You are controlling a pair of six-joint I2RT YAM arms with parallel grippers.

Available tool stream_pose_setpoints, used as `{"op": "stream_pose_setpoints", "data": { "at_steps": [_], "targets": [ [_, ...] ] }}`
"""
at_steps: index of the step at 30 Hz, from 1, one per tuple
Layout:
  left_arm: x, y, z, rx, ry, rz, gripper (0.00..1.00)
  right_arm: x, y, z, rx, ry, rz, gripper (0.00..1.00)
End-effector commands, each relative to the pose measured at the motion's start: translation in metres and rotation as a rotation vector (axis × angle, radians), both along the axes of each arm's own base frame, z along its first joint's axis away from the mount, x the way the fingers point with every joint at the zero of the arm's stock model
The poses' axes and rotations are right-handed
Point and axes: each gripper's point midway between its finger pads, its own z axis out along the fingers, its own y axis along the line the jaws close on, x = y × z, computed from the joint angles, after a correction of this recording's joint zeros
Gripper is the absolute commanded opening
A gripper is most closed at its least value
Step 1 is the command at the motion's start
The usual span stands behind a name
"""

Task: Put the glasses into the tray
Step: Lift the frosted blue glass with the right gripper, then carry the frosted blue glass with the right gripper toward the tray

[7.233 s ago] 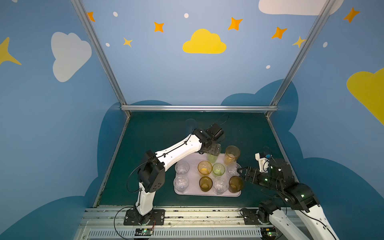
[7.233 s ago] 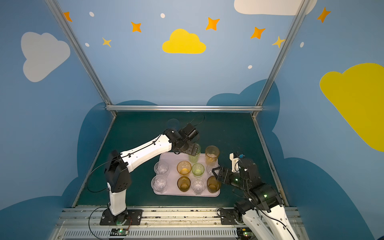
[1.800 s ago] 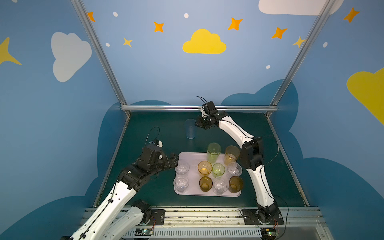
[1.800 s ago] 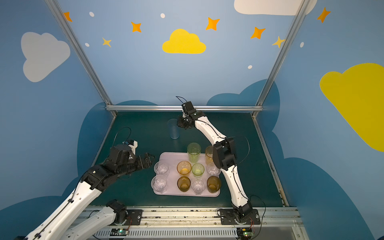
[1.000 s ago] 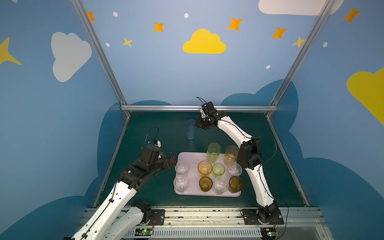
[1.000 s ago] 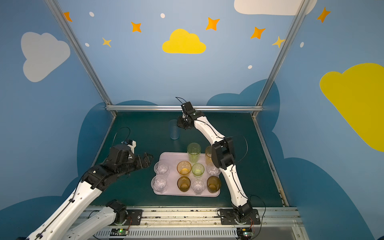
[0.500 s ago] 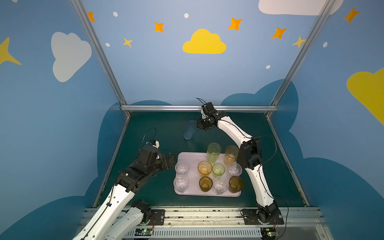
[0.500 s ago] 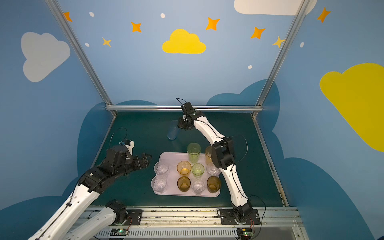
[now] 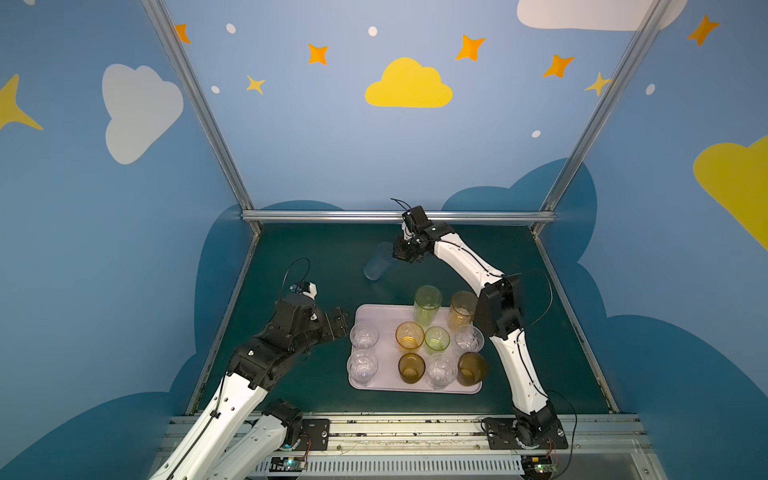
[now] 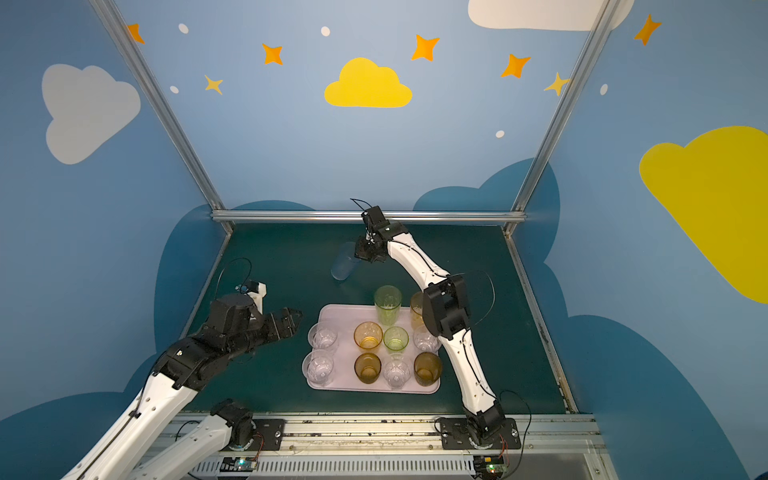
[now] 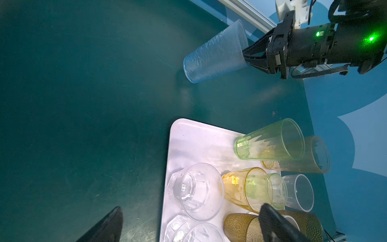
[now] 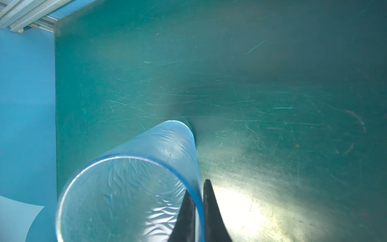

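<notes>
Glasses (image 9: 409,336) are standing upright in the pale pink-lilac tray (image 9: 384,316), which is lying toward the front of the dark green mat (image 9: 291,249) in both top views. Clear, brown, clear and brown short ones are lining its 6 o'clock edge. Behind them, clear, amber, green and clear ones are forming a second row. A tall green glass (image 9: 427,303) and a tall amber glass (image 9: 462,308) are standing side by side at the 12 to 1 o'clock edge. At 9 o'clock of the tray, just beside its rim, the left gripper (image 9: 343,322) is hovering over the mat. Its dark fingers (image 11: 111,222) are spreading wide and gripping nothing. Farther back, at about 11 o'clock from the tray and well apart from it, the pale blue glass (image 9: 378,262) is leaning, base toward 7 o'clock and mouth toward 1 o'clock. Whether its base is touching the mat I cannot tell. The right gripper (image 12: 198,188) is reaching in from 3 o'clock and pinching the glass at its rim. One finger is sitting inside the mouth and one outside, with the wall clamped between them.
</notes>
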Motion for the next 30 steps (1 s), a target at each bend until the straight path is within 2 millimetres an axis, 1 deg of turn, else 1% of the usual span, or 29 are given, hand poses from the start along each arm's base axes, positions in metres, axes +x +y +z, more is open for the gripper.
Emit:
{"op": "stream_pose_setpoints", "data": {
  "at_steps": [1, 7, 9, 12, 16, 20, 23, 25, 30],
  "targets": [
    [-0.002, 0.003, -0.002, 0.000, 0.007, 0.013, 1.00, -0.009, 0.002, 0.034, 0.043, -0.028, 0.009, 0.00],
    [-0.004, 0.000, -0.001, -0.033, 0.008, 0.015, 1.00, -0.023, -0.003, 0.057, 0.052, -0.061, 0.021, 0.00],
    [-0.004, -0.002, 0.003, -0.051, 0.004, 0.006, 1.00, -0.028, -0.005, 0.068, 0.052, -0.085, 0.026, 0.00],
    [-0.004, -0.008, 0.013, -0.080, -0.009, -0.012, 1.00, -0.040, -0.008, 0.085, 0.061, -0.112, 0.033, 0.00],
    [-0.007, -0.012, 0.022, -0.113, -0.014, -0.030, 1.00, -0.057, -0.010, 0.114, 0.094, -0.157, 0.051, 0.00],
    [-0.013, -0.014, 0.023, -0.144, -0.002, -0.033, 1.00, -0.078, -0.018, 0.142, 0.104, -0.208, 0.064, 0.00],
    [-0.019, -0.015, 0.023, -0.170, 0.002, -0.038, 1.00, -0.094, -0.027, 0.157, 0.115, -0.241, 0.069, 0.00],
    [-0.023, -0.013, 0.023, -0.180, 0.003, -0.032, 1.00, -0.103, -0.032, 0.165, 0.122, -0.260, 0.072, 0.00],
    [-0.029, -0.010, 0.020, -0.203, 0.006, -0.013, 1.00, -0.128, -0.047, 0.173, 0.102, -0.284, 0.073, 0.00]
  ]
}}
